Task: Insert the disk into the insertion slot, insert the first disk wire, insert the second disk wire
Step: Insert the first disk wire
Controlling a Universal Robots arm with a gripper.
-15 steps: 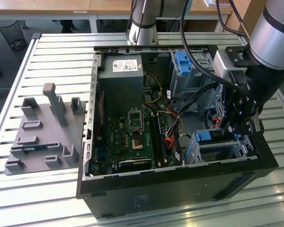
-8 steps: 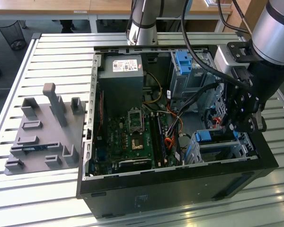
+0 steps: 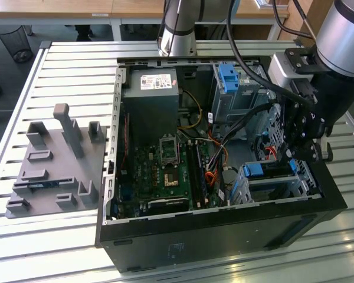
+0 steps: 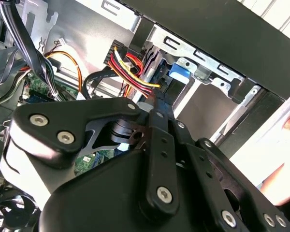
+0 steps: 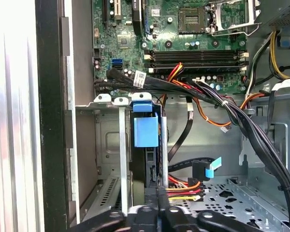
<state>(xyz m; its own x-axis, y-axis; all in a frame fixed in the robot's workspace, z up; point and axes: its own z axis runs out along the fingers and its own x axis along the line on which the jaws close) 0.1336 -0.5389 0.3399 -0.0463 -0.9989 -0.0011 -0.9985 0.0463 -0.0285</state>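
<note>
Exterior view: an open black steel PC case (image 3: pixel 224 230) lies on a ribbed metal table (image 3: pixel 65 65). A grey plastic fixture plate (image 3: pixel 53 168) with upright pegs sits on the table toward the exterior view's left. Inside the case are a green motherboard (image 3: pixel 165 171), a boxy grey power supply (image 3: pixel 150 103) and a taller grey cage (image 3: pixel 236 97) topped by a blue tray (image 3: pixel 229 75). The disk (image 3: pixel 270 170) sits in the insertion slot (image 3: pixel 243 187), a low perforated sheet-metal cage. What shows of the disk is a dark strip with short blue carrier tabs at its ends, running from the exterior view's left to right. The black claw (image 3: pixel 296 154) hangs down into the case right beside that cage.

Second wrist view: the claw (image 4: pixel 155 99) has matte black linkage with silver screw heads. Its fingers are drawn in narrow, with the tips at a bundle of red-yellow-black wires (image 4: pixel 128 67). I cannot tell if anything is pinched. The blue carrier of the disk (image 4: pixel 180 71) is just past the tips, inside the silver slot frame (image 4: pixel 205 63).

First wrist view: the claw (image 5: pixel 159 205) has its fingers close together. The disk (image 5: pixel 146 129) is seen edge-on (narrow blue tab plus a dark strip) between the silver rails of the slot (image 5: pixel 123 159), with its long axis pointing from the claw toward the motherboard (image 5: pixel 183 29). Red, orange and yellow wires (image 5: pixel 183 186) lie just beside the tips. A black cable bundle (image 5: pixel 208 92) crosses above the cage.
</note>
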